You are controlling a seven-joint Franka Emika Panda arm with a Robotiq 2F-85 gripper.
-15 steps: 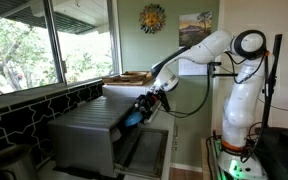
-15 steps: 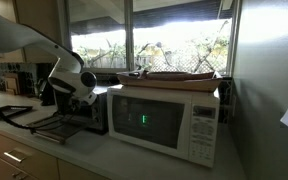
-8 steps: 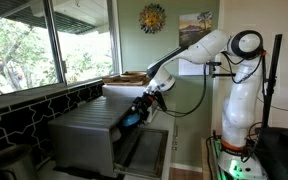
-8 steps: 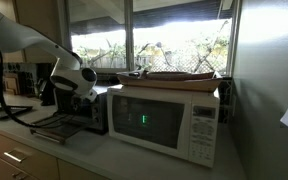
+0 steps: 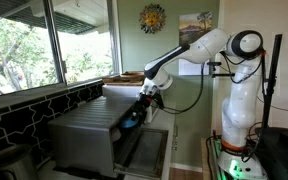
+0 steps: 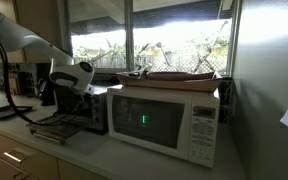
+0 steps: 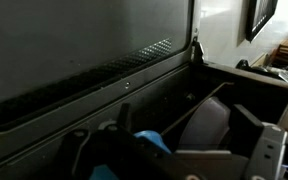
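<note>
On the kitchen counter (image 5: 152,128) in an exterior view, the white arm (image 5: 199,50) reaches down from the right, and its gripper (image 5: 134,117) hangs just beside the grey toaster oven (image 5: 84,135). It sits at the mouth of the toaster oven, whose door (image 5: 147,152) is folded down and open. A blue object (image 5: 131,120) shows at the gripper's tip. From this angle I cannot tell whether the jaws are parted or pressed on it. A window (image 5: 24,45) runs along the wall to the left.

From the opposite side in an exterior view, the gripper (image 6: 81,90) points into the upper front of the toaster oven (image 6: 92,112). The toaster oven stands on the counter (image 6: 44,150) and touches the left flank of the microwave (image 6: 164,118). The door (image 6: 52,128) lies flat towards the camera. A tray (image 6: 179,75) rests on top of the microwave. The fingertips are too dark to read.

Close up in the wrist view, a dark slotted panel of the toaster oven (image 7: 84,60) fills most of the frame. The blue object (image 7: 154,142) sits low in the middle between the gripper's (image 7: 169,160) dark parts. Whether it is clamped or only near cannot be made out.
</note>
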